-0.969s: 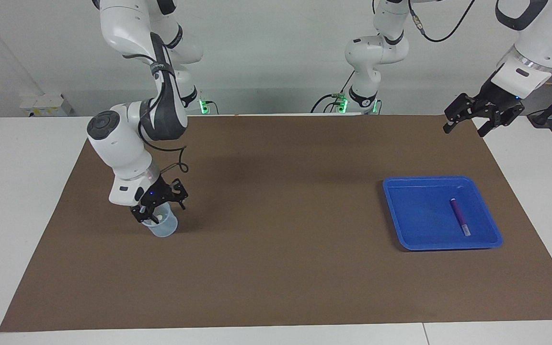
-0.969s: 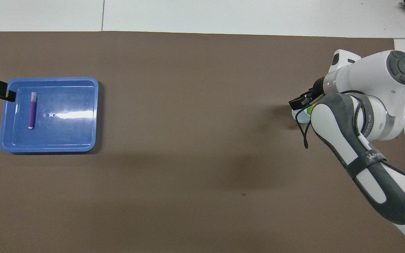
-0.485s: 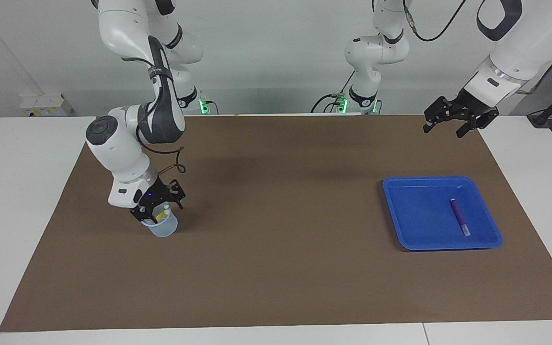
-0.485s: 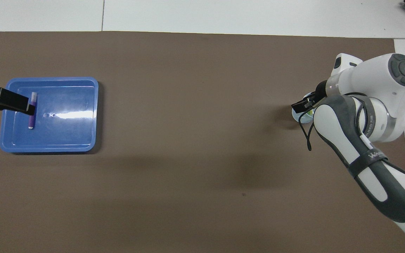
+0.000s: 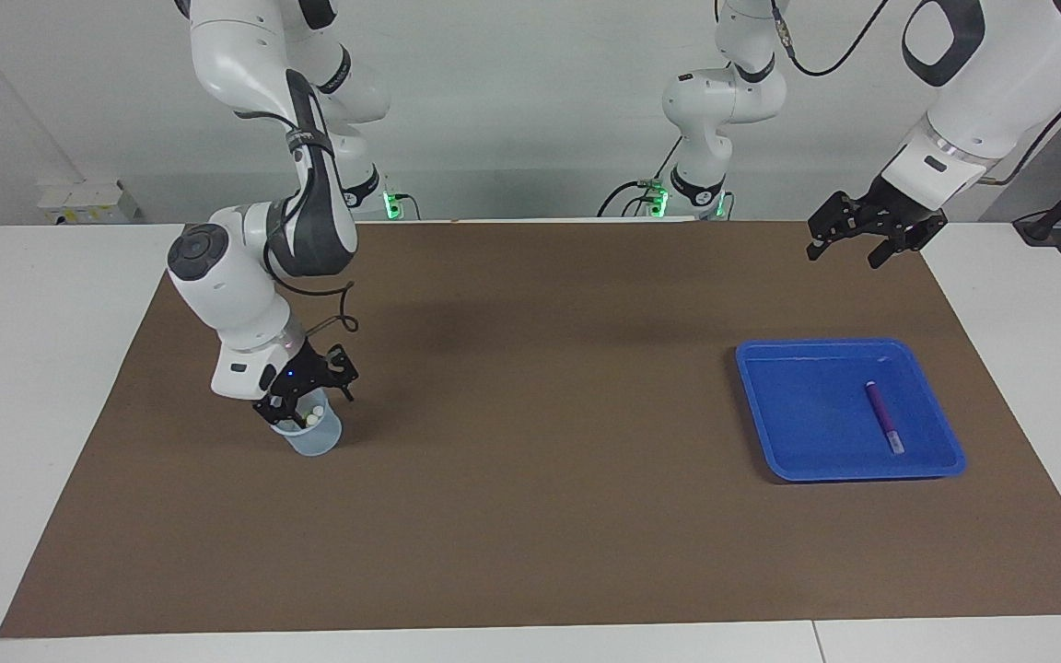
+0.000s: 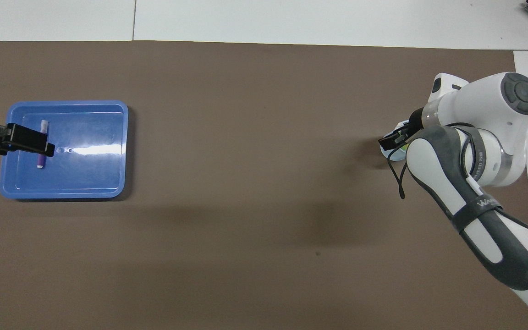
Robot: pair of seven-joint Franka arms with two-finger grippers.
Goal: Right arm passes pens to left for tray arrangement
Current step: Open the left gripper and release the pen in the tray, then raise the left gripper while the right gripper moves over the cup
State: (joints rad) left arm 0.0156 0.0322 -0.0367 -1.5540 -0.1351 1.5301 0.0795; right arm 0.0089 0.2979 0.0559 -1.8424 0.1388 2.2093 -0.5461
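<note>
My right gripper (image 5: 302,410) reaches down to the mouth of a small translucent bluish cup (image 5: 314,437) at the right arm's end of the table. Whitish pen ends (image 5: 312,417) stick up in the cup between its links; their colours barely show. From above, the gripper (image 6: 391,140) and wrist hide most of the cup (image 6: 394,155). One purple pen (image 5: 882,416) lies inside the blue tray (image 5: 802,414) at the left arm's end. My left gripper (image 5: 848,241) hangs open and empty, high above the tray's area. In the overhead view it crosses the purple pen (image 6: 40,161).
A brown mat (image 5: 540,442) covers the table, with bare white table (image 5: 33,368) around it. The arms' bases and cables (image 5: 678,198) stand along the edge nearest the robots.
The left gripper has swung in from the table's end and now shows over the tray from above. The right gripper has shifted slightly at the cup, and pen ends now show in it.
</note>
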